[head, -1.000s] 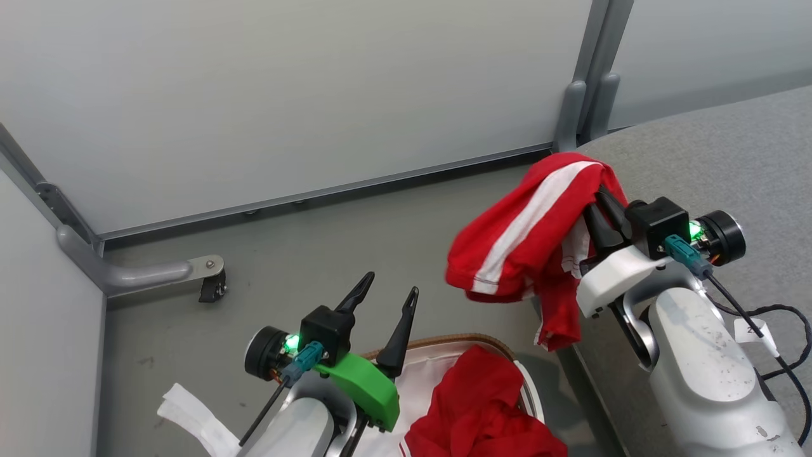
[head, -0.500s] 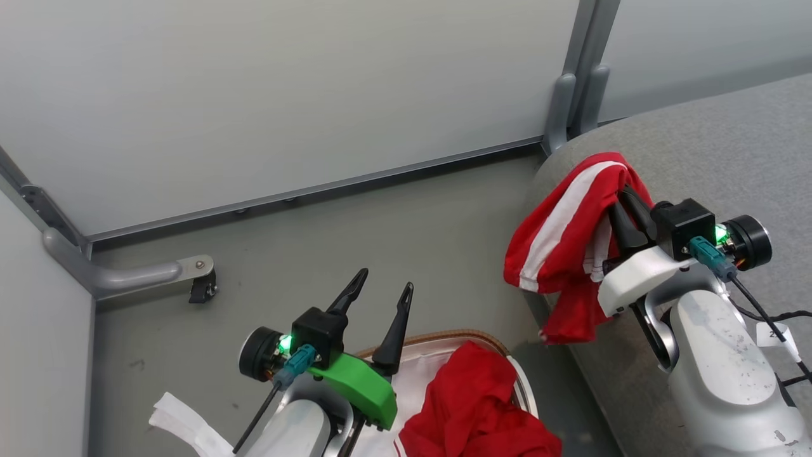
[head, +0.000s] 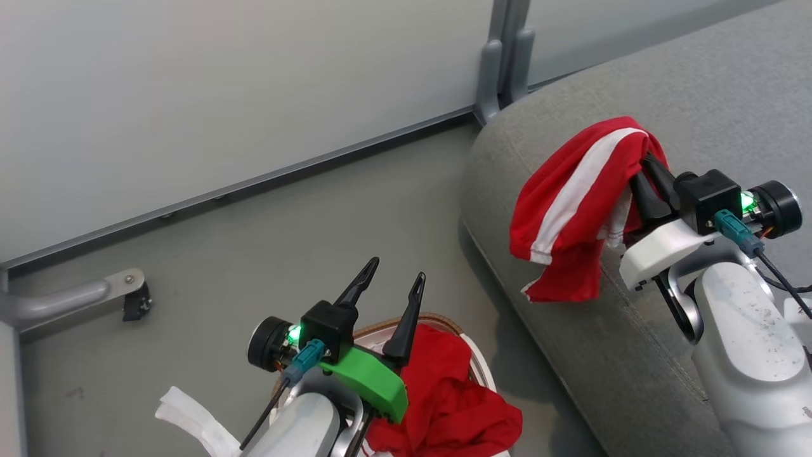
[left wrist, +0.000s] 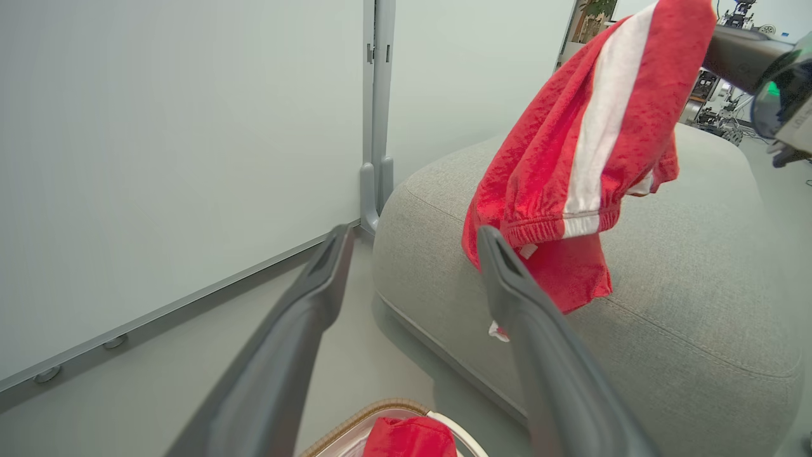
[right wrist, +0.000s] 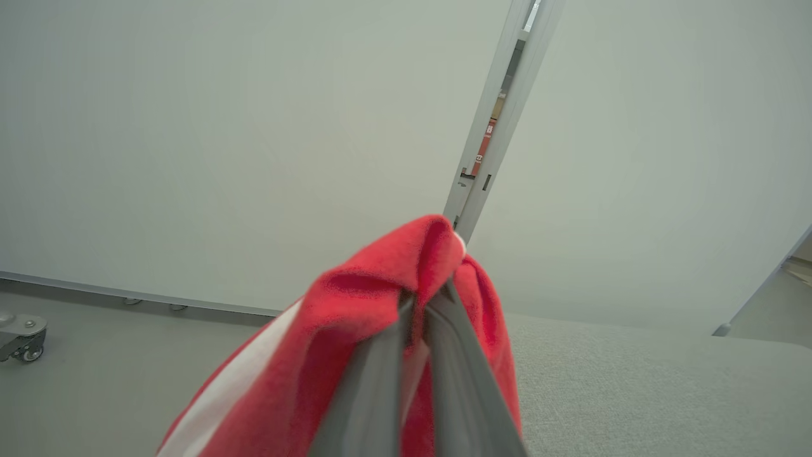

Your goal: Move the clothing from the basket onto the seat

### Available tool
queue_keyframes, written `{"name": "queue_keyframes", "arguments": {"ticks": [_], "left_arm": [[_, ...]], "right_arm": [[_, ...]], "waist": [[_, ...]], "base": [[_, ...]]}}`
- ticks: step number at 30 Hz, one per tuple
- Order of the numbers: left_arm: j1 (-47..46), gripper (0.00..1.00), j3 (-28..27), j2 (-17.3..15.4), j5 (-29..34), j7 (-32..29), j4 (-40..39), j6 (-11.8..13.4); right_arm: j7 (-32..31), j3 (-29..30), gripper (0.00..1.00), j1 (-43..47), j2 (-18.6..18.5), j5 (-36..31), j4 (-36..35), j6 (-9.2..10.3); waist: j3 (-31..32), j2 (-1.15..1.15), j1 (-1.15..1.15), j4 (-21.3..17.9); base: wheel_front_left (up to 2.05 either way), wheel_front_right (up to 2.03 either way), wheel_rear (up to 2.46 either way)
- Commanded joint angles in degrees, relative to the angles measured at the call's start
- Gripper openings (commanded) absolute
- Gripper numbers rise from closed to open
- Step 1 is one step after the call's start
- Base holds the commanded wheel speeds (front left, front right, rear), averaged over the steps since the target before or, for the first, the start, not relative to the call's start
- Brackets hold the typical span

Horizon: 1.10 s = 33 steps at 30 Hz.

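Above the seat's left end: one red garment [head: 571,190] with a white stripe hangs draped over the right gripper [head: 644,172].
Right fingers: pressed almost together, with a fold of the red garment pinched between them.
Garment's hem: hangs low over the grey seat [head: 634,355], near its rounded edge; whether it touches the cushion cannot be told.
Left gripper [head: 397,270]: raised over the basket, fingers spread wide and holding nothing.
Basket [left wrist: 355,420]: on the floor just beside the seat's front edge, its brown rim partly hidden behind the left arm.
Second red garment [head: 450,393]: bunched inside the basket, spilling over the rim on the side nearest the seat.
Floor [head: 285,241]: grey, running back to pale wall panels [head: 222,95].
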State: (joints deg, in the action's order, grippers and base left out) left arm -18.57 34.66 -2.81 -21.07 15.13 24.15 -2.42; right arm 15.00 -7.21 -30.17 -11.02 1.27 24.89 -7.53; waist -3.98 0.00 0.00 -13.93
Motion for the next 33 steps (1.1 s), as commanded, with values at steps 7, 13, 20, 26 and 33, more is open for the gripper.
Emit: {"name": "queue_keyframes", "arguments": {"ticks": [7, 13, 20, 26, 33], "left_arm": [[-2.3, 1.00, 0.6, -0.2, 1.2, 0.0, 0.0, -0.2], [-3.8, 1.00, 1.2, -0.2, 2.5, 0.0, 0.2, -0.7], [-6.3, 1.00, 1.7, -0.2, 4.7, 0.0, 0.3, -1.2], [-9.7, 1.00, 1.6, -0.3, 7.7, 0.0, 1.3, -1.6], [-14.1, 1.00, 1.7, -0.4, 11.2, 0.0, 1.6, -2.1]], "right_arm": [[0.3, 1.1, 0.00, 0.3, -1.0, 0.9, -1.3, 0.07], [0.3, 2.1, 0.00, 0.8, -0.5, 1.7, -1.7, 0.07], [0.3, 4.4, 0.00, -1.9, 0.5, 2.5, -2.2, 0.08], [0.3, 7.2, 0.00, -8.0, -2.0, 2.6, -2.9, 0.07], [0.3, 9.8, 0.00, -17.6, -10.1, 2.5, -2.1, 0.08]], "waist": [[-5.1, 0.00, 0.00, -9.3], [-7.7, 0.00, 0.00, -11.7], [-12.7, 0.00, 0.00, -11.4], [-19.3, 0.00, 0.00, -9.3], [-27.4, 0.00, 0.00, -5.6]], "base": [[0.00, 0.00, 0.00], [0.00, 0.00, 0.00], [0.00, 0.00, 0.00], [0.00, 0.00, 0.00], [0.00, 0.00, 0.00]]}}
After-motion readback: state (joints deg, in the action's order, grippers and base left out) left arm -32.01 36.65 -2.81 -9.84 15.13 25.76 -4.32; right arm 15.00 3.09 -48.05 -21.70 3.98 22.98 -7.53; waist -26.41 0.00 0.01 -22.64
